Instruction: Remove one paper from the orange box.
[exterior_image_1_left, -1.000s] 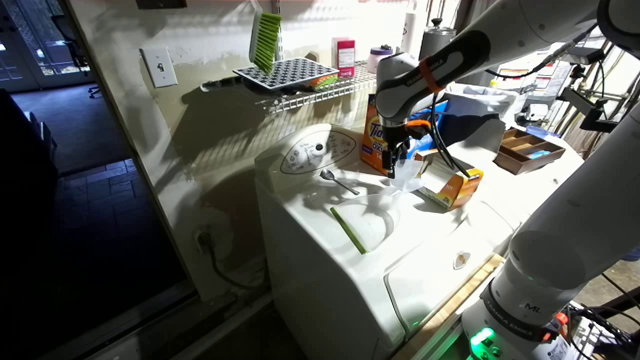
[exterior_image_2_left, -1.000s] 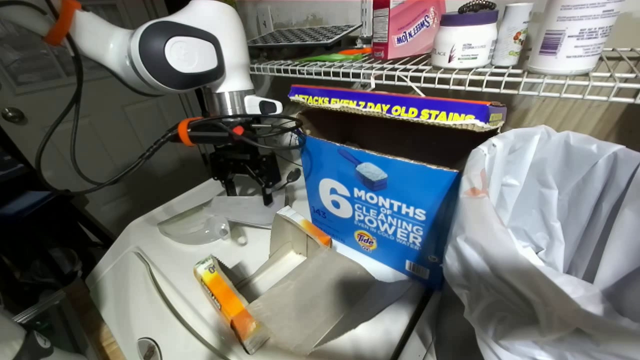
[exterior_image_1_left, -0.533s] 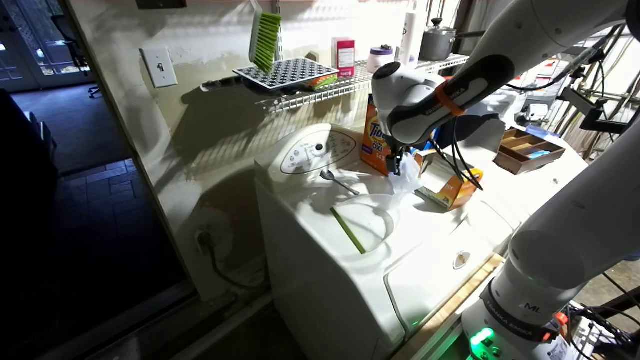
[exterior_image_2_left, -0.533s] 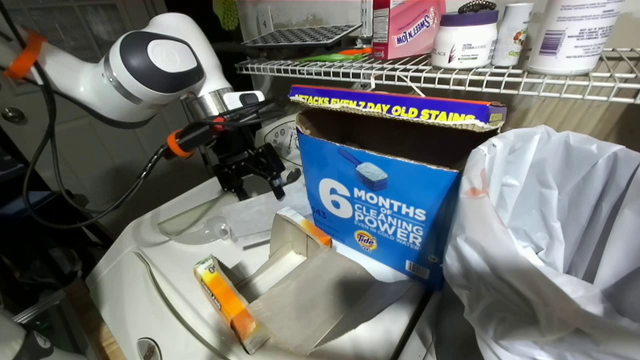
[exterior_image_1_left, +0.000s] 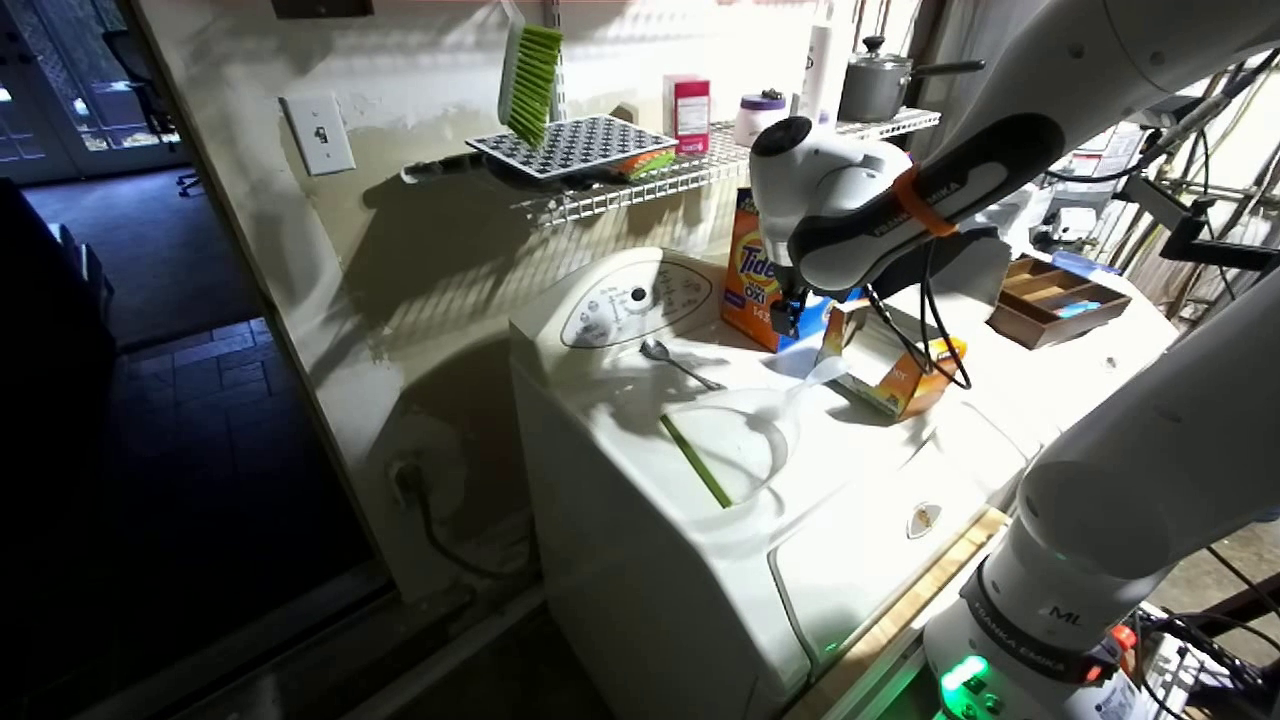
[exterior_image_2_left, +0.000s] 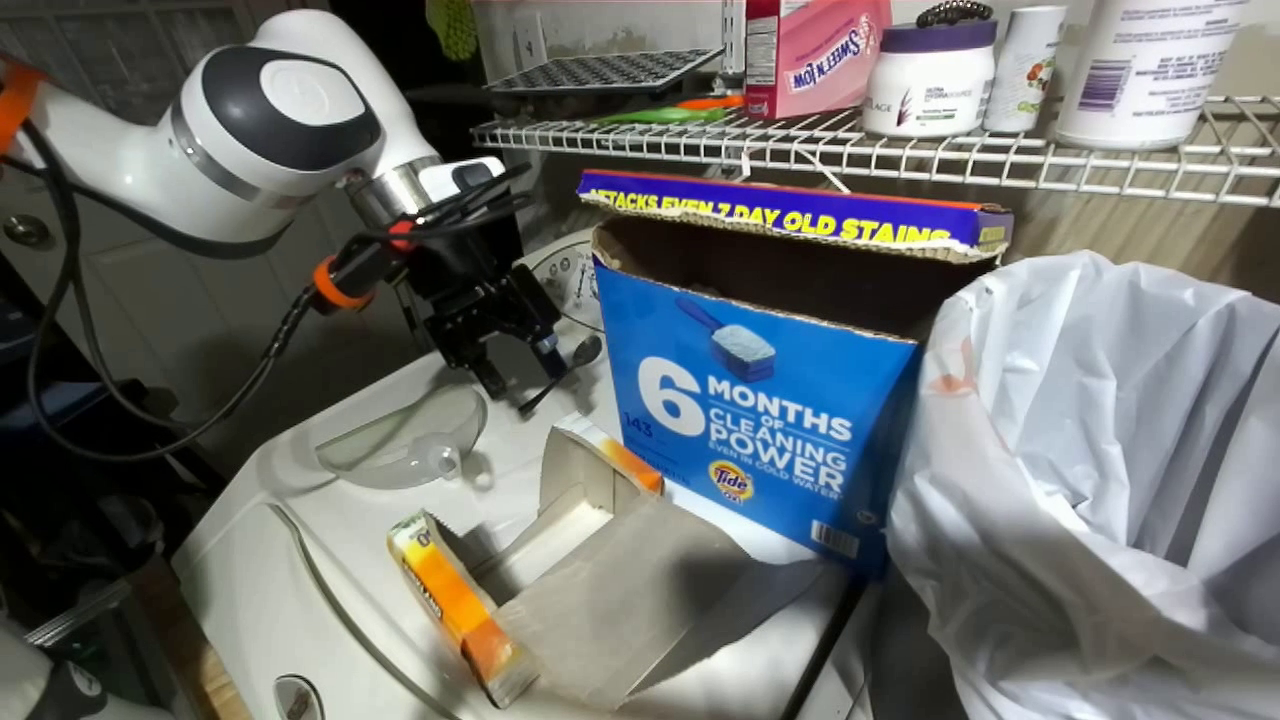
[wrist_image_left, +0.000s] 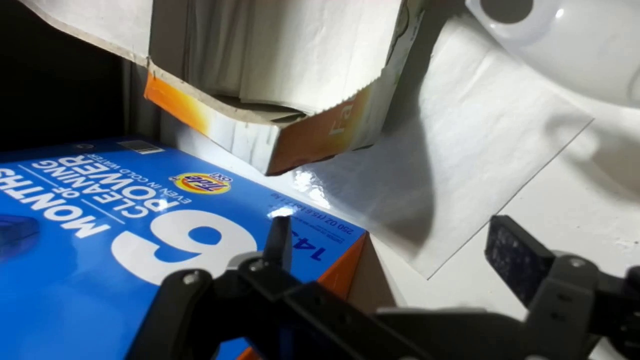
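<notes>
The low, open orange box (exterior_image_1_left: 925, 380) lies on the white machine top; it also shows in an exterior view (exterior_image_2_left: 455, 605). In the wrist view the orange box (wrist_image_left: 320, 132) holds several white sheets. One paper (wrist_image_left: 480, 135) lies flat beside it, its near corner bare and its far part hidden by the box and a white object. The paper's pale edge (exterior_image_1_left: 822, 374) shows in an exterior view. My gripper (wrist_image_left: 397, 245) is open and empty, above the machine top and near that corner; it shows in both exterior views (exterior_image_1_left: 787, 318) (exterior_image_2_left: 520, 375).
An upright orange carton with a blue face (exterior_image_2_left: 760, 450) stands close by my gripper. A clear dustpan (exterior_image_2_left: 415, 445) and a spoon (exterior_image_1_left: 680, 364) lie on the machine. A wire shelf (exterior_image_2_left: 640, 142) hangs above. A bin with a white bag (exterior_image_2_left: 1080, 520) stands beside the blue face.
The paper was just under the fingers, then drifted away from them and dropped onto the machine top by the orange box. The gripper tilted and rose a little, its fingers apart.
</notes>
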